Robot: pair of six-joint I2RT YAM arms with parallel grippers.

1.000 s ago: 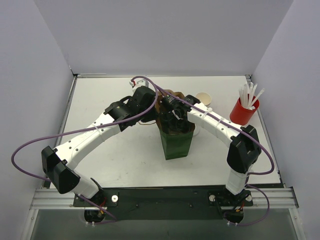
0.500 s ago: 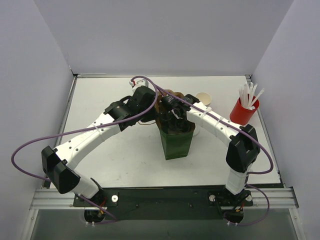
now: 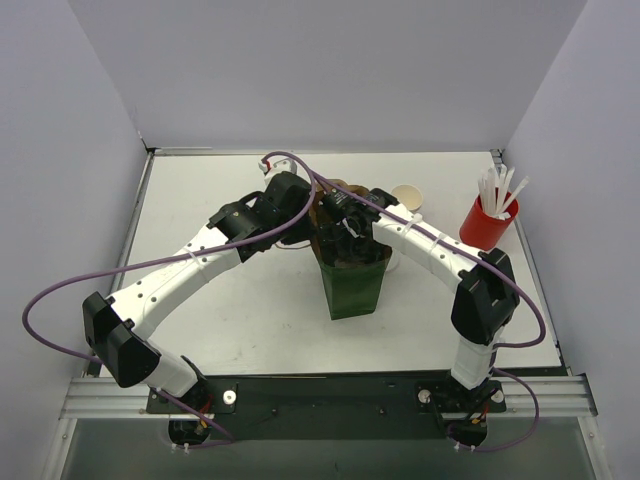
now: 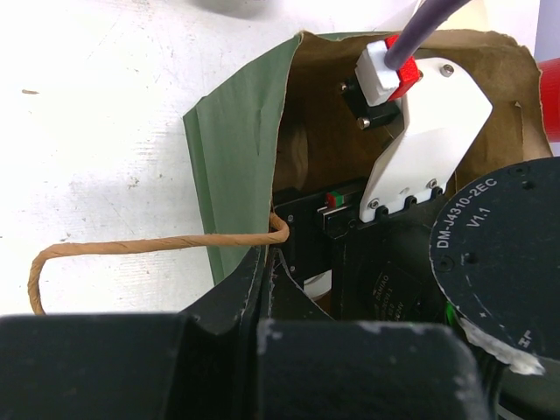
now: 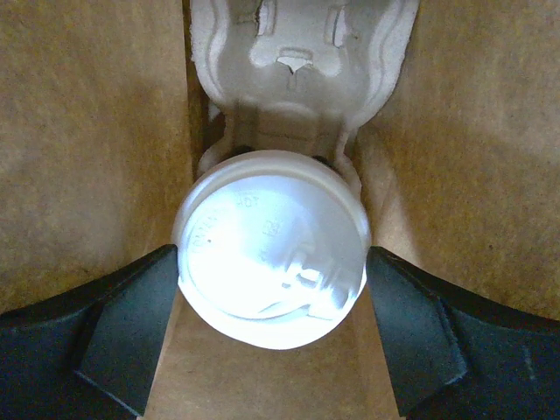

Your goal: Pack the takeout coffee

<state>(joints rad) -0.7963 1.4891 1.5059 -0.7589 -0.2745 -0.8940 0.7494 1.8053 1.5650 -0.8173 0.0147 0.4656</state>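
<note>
Right wrist: takeout coffee (image 5: 271, 249) shows only its lid.

You see a paper bag (image 4: 232, 166), matt green outside and rough brown kraft paper inside. A twisted brown paper cord handle (image 4: 131, 245) hangs at the bag's rim. Inside the bag, the takeout cup (image 5: 271, 254) shows a smooth, glossy white plastic lid. Deeper in the bag sits a moulded-pulp carrier (image 5: 302, 52), pale, matt and fibrous. The right gripper (image 5: 271, 271), also inside the bag, has matt black plastic fingers (image 5: 131, 332). Under the bag, the table (image 3: 200, 200) is matt white and lightly speckled.
</note>
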